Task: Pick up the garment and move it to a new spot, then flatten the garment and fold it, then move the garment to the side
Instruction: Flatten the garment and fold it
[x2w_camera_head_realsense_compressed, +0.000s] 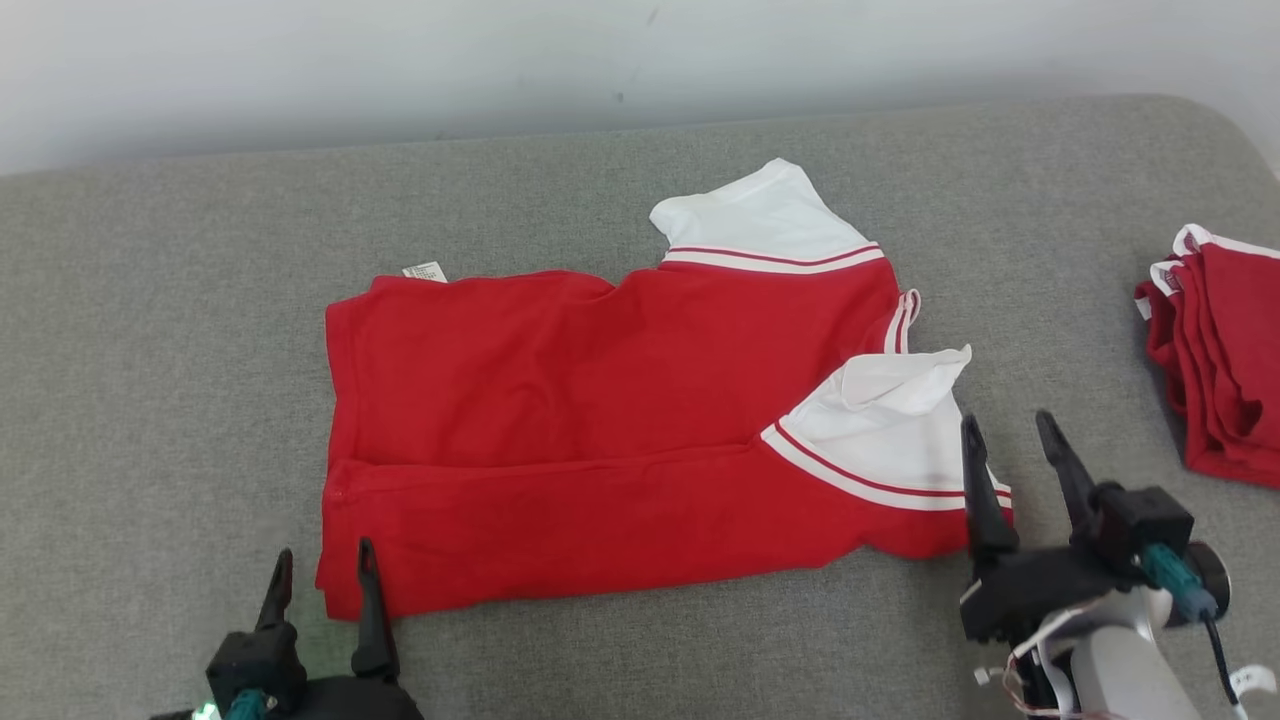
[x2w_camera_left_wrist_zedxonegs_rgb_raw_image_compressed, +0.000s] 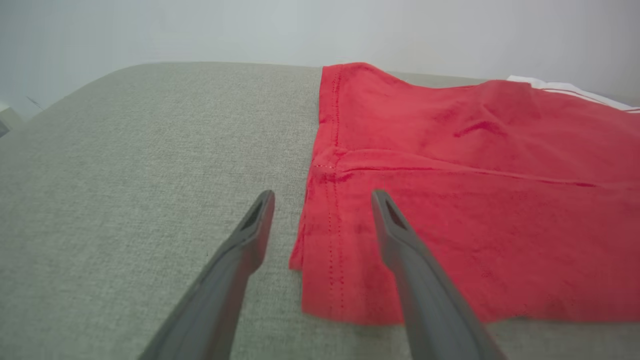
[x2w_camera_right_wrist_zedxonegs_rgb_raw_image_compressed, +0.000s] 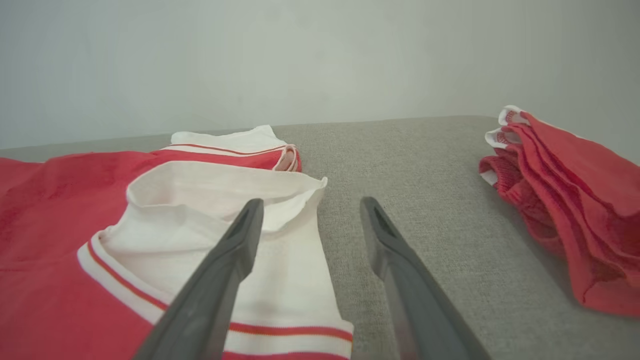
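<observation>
- Left gripper (x2w_camera_head_realsense_compressed: 324, 552): two fingers spread, nothing held. It sits at the near-left corner of the garment (x2w_camera_head_realsense_compressed: 560, 430). In the left wrist view one finger is over the red hem corner and the other over the bare grey surface (x2w_camera_head_realsense_compressed: 150, 350). Can't tell if it touches the cloth.
- Right gripper (x2w_camera_head_realsense_compressed: 1006, 420): two fingers spread, nothing held. It's at the garment's near-right end, one finger over the near sleeve (x2w_camera_head_realsense_compressed: 890, 430), the other over bare surface.
- One garment: a red shirt lying mid-surface, hem to the left, with a lengthwise fold along its near edge.
- Two white sleeves with red stripes, both at the right end. The far sleeve (x2w_camera_head_realsense_compressed: 760, 215) lies flat, the near one is rumpled.
- One small white label (x2w_camera_head_realsense_compressed: 425, 271) at the far-left edge.
- One stack of folded red garments (x2w_camera_head_realsense_compressed: 1220, 370) at the far right, well apart from the shirt. Layer count unclear.
</observation>
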